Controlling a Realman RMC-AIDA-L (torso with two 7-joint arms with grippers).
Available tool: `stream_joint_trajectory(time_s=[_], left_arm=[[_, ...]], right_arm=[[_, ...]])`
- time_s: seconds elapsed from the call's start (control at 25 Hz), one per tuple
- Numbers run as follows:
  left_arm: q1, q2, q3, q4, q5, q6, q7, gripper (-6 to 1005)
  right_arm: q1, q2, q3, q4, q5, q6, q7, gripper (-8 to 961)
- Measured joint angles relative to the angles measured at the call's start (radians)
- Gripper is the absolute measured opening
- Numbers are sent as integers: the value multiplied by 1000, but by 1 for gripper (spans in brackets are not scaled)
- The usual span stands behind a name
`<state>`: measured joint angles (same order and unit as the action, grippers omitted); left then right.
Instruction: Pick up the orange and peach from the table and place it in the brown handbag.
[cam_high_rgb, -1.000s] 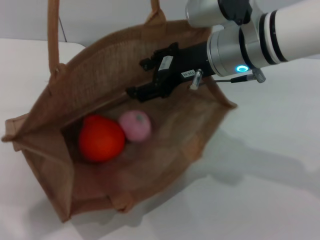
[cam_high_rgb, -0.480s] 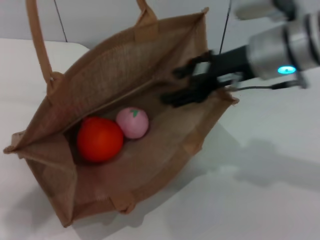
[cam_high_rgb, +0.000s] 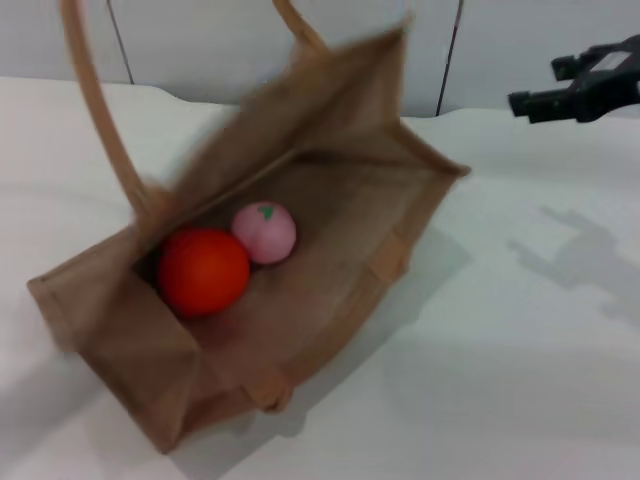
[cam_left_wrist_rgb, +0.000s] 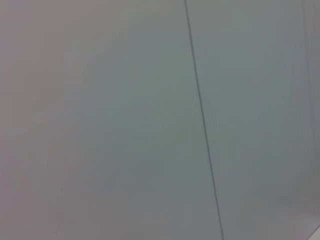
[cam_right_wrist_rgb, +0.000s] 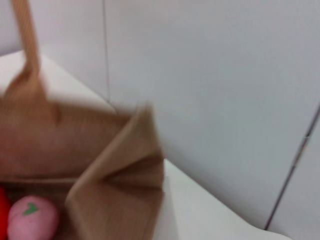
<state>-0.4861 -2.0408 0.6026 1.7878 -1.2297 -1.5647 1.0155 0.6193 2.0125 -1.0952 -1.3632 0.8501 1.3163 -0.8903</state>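
As both fruits lie inside the handbag, the task looks finished to me. The orange sits on the bag's floor with the peach touching it, and the bag lies tilted on the white worktop with its mouth wide. The right pincer hangs in the air well apart from the bag, beyond its far corner, and holds nothing; its fingers seem parted. The left pincer I cannot see at all. Nothing seems left to do except parking the arm.
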Motion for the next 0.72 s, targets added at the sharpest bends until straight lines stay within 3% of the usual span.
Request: stream_joint_trajectory(time_s=[0.16, 0.4, 0.56, 0.72], left_arm=[[-8, 4, -1, -72, -58, -2, 12, 155], [-9, 3, -1, -138, -152, -11, 68, 443], [25, -2, 0, -189, -149, 76, 139, 637], [52, -6, 1, -406, -217, 185, 339, 719]], right_arm=[[3, 1, 7, 20, -4, -7, -8, 759], [24, 1, 8, 73, -6, -17, -24, 758], [14, 6, 0, 89, -3, -94, -52, 757], [-31, 10, -4, 140, 65, -241, -147, 758]])
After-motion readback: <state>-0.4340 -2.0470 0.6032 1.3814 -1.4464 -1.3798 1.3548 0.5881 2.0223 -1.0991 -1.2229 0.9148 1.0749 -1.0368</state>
